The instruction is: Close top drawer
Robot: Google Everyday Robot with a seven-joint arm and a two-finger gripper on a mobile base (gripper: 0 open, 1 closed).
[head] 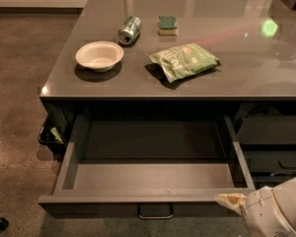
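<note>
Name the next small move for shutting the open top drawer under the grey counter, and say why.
The wide, shallow dark grey top drawer stands wide open, its grey floor showing. The white arm's gripper is at the right end of the drawer's flat front, level with its top edge. The best next move is probably a short push straight inward against that front, so the drawer starts to slide in.

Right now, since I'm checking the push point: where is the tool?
In the camera view the tool sits at lower right, at the right end of the open top drawer's front panel, right of its silver handle.
</note>
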